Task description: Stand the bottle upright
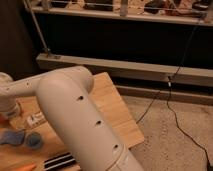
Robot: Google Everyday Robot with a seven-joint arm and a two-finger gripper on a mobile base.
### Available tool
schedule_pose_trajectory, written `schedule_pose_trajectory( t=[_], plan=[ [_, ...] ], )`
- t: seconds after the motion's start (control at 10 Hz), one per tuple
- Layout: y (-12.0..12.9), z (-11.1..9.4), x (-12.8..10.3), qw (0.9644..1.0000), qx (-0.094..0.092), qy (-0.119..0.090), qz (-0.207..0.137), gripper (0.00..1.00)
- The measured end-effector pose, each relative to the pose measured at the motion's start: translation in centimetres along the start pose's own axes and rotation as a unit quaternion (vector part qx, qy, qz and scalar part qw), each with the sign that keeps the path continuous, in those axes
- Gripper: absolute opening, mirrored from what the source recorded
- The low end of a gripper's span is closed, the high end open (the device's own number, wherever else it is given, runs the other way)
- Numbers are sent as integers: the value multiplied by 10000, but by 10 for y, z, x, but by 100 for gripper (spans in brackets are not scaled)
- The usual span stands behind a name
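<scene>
The gripper point(8, 109), open and empty, hangs just beside the lying bottle point(36, 119) — an off-centre descent could nudge it rolling away.

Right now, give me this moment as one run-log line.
bottle: lying on table | claw: open, left edge, left of bottle | upright: not yet

Bottle lies on its side on the table

The bottle point(36, 119) is small, whitish and elongated, with dark printed marks on its label. It lies flat on the wooden table point(112, 107), not upright, with its long axis running roughly left to right. Its right end is hidden behind the robot's pale arm, so the cap cannot be made out. The hand point(7, 110) hangs at the picture's left edge, just left of the bottle, fingers spread and holding nothing
</scene>
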Motion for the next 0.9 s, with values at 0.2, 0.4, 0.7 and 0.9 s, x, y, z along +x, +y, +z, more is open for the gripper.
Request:
schedule_pose_trajectory(
  t=[0.2, 0.4, 0.7, 0.9],
  plan=[
    [0, 9, -3, 10000, -1, -40, -14, 65],
    [0, 19, -6, 10000, -42, -58, -69, 65],
    [-1, 34, -4, 9998, -144, 1, -159, 65],
    [0, 41, -2, 9996, -213, 21, -190, 65]
  ],
)
